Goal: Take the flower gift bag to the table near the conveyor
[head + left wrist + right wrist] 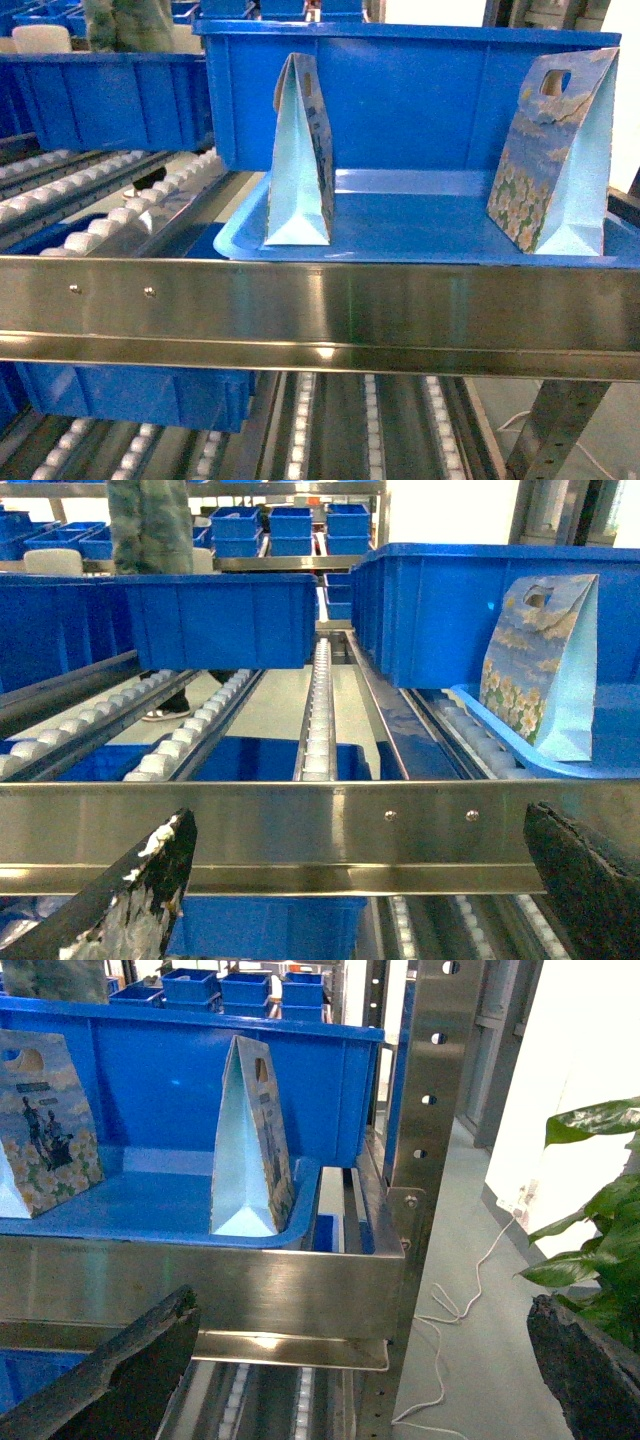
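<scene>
Head view, two flower gift bags [300, 150] upright in blue tray [420, 235], apparently untouched.

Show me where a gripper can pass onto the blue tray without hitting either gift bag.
The widest bare stretch of the blue tray lies between the left gift bag and the right gift bag. The blue bin walls it behind, the steel rail borders the front. The outer strips, left of one bag and right of the other, look narrow.

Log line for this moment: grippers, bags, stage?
left gripper open | right gripper open | two flower gift bags upright on blue tray | stage: pre-grasp
</scene>
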Tool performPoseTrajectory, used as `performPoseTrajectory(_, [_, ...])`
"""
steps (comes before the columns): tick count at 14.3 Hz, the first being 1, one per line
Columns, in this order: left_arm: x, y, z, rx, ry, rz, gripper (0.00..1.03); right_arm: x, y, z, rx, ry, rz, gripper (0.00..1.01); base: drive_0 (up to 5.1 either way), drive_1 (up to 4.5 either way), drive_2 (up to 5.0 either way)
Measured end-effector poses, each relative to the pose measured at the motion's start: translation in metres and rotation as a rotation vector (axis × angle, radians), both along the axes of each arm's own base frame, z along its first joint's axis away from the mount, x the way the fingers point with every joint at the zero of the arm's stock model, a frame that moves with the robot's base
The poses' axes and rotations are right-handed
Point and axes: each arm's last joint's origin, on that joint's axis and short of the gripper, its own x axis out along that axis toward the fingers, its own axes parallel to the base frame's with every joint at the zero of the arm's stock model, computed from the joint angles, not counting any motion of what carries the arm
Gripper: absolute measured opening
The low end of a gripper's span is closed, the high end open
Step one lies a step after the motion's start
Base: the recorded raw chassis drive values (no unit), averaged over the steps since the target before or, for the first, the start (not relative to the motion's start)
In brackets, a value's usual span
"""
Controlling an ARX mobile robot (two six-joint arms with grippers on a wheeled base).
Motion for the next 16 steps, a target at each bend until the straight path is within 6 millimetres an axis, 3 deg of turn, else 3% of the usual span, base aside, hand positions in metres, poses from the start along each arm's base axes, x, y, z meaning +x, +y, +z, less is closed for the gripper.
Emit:
performPoseTrajectory(9, [0.007,0.003,0.006,-0.003,-0.045,-0.016,0.98,0.006,0.001,0.006,0.005,-0.053,0.03,0.98,0.0,0.0,0.0])
performPoseTrajectory(14, [0.032,-0.003,0.01,-0.018,-0.057,-0.078,0.98,0.037,0.004,0.009,0.004,-0.053,0.056,0.98,0.0,0.0,0.0])
performPoseTrajectory(16, [0.047,-0.008,0.022,-0.021,-0.079,-0.105,0.98,0.055,0.007,0.019,-0.002,-0.057,0.076,0.98,0.0,0.0,0.0])
